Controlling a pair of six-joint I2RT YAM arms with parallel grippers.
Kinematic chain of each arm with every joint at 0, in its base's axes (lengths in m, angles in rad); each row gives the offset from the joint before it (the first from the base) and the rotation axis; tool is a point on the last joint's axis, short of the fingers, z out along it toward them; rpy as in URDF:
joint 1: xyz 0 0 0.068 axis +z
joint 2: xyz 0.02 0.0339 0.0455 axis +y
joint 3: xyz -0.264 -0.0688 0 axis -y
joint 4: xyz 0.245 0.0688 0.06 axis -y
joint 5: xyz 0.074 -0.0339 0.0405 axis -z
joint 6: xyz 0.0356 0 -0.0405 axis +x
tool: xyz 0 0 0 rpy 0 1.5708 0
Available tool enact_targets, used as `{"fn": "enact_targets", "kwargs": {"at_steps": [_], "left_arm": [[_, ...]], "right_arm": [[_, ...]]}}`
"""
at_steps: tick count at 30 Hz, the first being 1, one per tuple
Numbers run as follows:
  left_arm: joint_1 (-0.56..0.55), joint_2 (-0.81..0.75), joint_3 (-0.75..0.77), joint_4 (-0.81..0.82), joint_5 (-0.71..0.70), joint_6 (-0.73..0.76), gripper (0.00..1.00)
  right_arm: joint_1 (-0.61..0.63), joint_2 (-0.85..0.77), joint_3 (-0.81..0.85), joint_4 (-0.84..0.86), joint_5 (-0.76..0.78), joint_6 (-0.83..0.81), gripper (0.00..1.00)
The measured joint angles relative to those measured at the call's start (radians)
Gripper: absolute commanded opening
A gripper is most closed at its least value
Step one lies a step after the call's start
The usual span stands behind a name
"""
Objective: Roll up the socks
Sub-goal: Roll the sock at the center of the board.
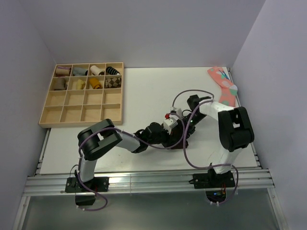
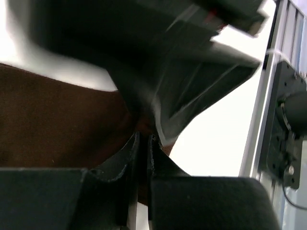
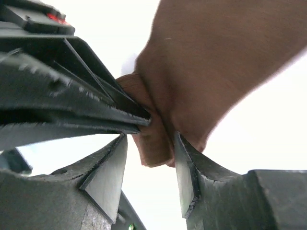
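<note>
The dark brown sock [image 2: 53,124] lies on the white table and fills the left of the left wrist view. My left gripper [image 2: 143,136] is shut on its edge, with brown cloth showing in the thin slit between the fingers. In the right wrist view the sock [image 3: 216,62] hangs down as a folded lobe between the fingers of my right gripper [image 3: 149,139], which is open around it. The left gripper's fingers [image 3: 96,110] pinch the same fold from the left. In the top view both grippers [image 1: 165,136] [image 1: 180,127] meet mid-table and hide the sock.
A wooden compartment tray [image 1: 48,112] stands at the back left, with small sock bundles in its far rows. A pink dotted sock [image 1: 223,84] lies at the back right corner. The metal rail [image 2: 276,72] runs along the table's near edge.
</note>
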Motion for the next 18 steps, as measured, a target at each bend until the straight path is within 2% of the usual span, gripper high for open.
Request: {"fn": "enact_targets", "kwargs": {"at_steps": [10,18], "left_arm": [[0.056,0.04,0.048,-0.032,0.097,-0.136,0.0],[0.111,0.063,0.057,-0.035,0.203,-0.258,0.0]], "right_arm": [[-0.113,-0.182,-0.082,0.285,-0.009,0.118,0.51],[-0.146,-0.395,-0.215,0.34,-0.021,0.018,0.53]]}}
